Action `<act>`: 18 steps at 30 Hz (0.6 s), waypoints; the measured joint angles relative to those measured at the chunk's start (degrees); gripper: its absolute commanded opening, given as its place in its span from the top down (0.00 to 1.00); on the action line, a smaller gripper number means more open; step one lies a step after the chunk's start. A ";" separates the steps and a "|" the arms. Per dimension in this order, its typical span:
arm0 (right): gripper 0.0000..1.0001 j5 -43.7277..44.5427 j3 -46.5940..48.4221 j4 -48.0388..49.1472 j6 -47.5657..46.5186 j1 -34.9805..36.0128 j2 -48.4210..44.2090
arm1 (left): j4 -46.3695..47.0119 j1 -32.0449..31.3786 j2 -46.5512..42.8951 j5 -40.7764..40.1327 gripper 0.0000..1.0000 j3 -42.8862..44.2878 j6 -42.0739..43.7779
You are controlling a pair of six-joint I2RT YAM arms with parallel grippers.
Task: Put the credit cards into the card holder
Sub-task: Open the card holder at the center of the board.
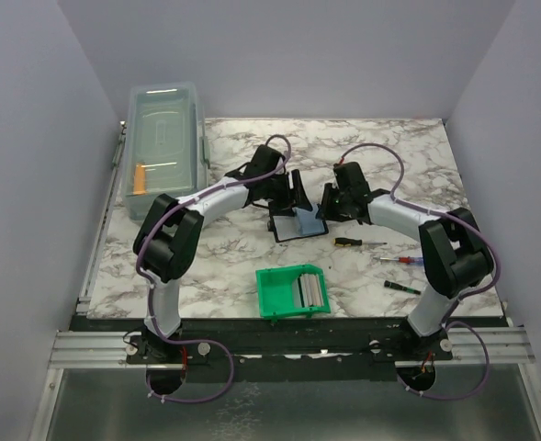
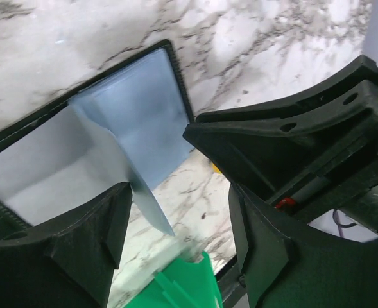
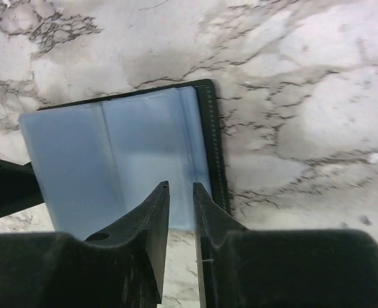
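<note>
Holder [image 1: 293, 230]: lies open at mid-table between both grippers, long axis left to right, one blue-grey leaf standing up.
Left gripper [image 2: 179, 206]: jaws wide apart, straddling the raised leaf, gripping nothing.
Right gripper [image 3: 180, 192]: jaws nearly closed, a thin slit over the holder's edge; whether it pinches the leaf cannot be told.
Cards [image 1: 311, 292]: in the bin [image 1: 275, 299], well apart from the holder, toward the bases. The right gripper looks slightly nearer.
</note>
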 measured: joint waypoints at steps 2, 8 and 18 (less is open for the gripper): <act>0.72 2.25 0.00 -1.95 -0.61 -0.02 -1.79 | 0.15 -0.48 0.20 0.50 0.31 1.57 -0.42; 0.60 5.73 -0.09 -5.57 -3.48 -0.28 -7.39 | 2.21 -1.40 4.33 1.73 0.29 7.10 -1.09; 0.71 -4.24 -1.42 -4.09 -4.39 -0.70 -9.14 | 3.06 -1.03 12.17 3.45 0.27 10.34 -1.57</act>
